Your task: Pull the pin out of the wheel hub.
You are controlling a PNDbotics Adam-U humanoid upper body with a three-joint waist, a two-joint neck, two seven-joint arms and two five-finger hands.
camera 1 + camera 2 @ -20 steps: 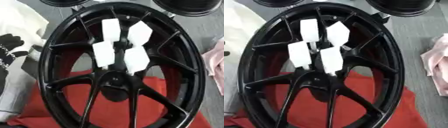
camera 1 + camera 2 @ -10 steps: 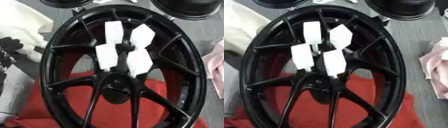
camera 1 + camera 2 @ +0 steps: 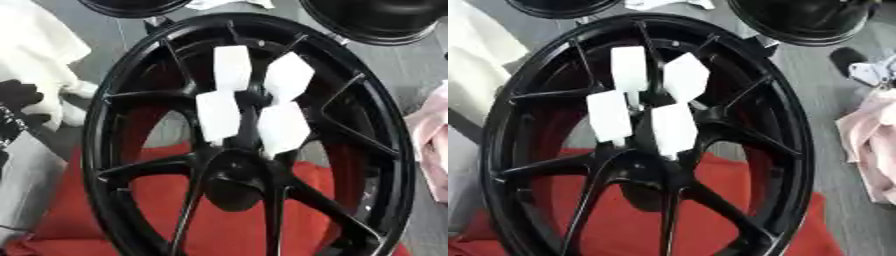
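Grey surface (image 3: 411, 75), red cloth (image 3: 149, 200) beneath black wheel (image 3: 94, 125). Hub (image 3: 234, 182) below centre, white blocks (image 3: 219, 116) clustered just above; pin indistinct. Hands partly visible at left and right edges, grip untellable. Probably best: pull straight along hub axis.

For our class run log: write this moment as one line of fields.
wheel: black, spoked, on red cloth | white blocks: four, clustered above hub | pin: not discernible | hands: partly in view, left and right edges | pink cloth: right
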